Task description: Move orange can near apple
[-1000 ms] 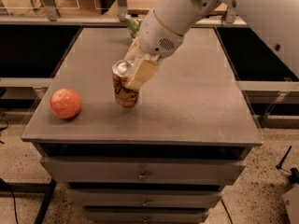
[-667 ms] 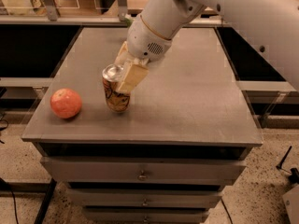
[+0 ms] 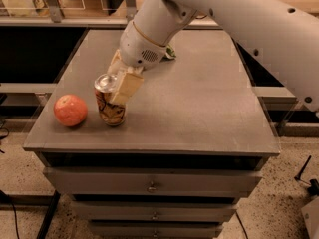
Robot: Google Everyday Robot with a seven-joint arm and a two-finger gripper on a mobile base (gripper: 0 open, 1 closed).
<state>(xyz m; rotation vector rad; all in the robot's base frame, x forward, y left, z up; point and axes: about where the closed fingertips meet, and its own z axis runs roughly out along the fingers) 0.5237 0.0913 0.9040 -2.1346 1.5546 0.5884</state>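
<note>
The orange can (image 3: 110, 108) stands upright near the front left of the grey table top (image 3: 199, 108), its silver top showing. My gripper (image 3: 119, 86) is opening around the orange can from above and behind, with tan fingers (image 3: 125, 86) against its upper side. The apple (image 3: 70, 110), round and reddish-orange, rests on the table just left of the can, a small gap between them.
A green snack bag (image 3: 170, 52) lies at the back of the table, mostly hidden behind my arm. The table is a drawer cabinet with handles (image 3: 151, 187) on its front. The front edge runs just below the can and apple.
My gripper has carried the orange can leftward and slightly toward the front edge, closing the gap to the apple. The apple has not moved.
</note>
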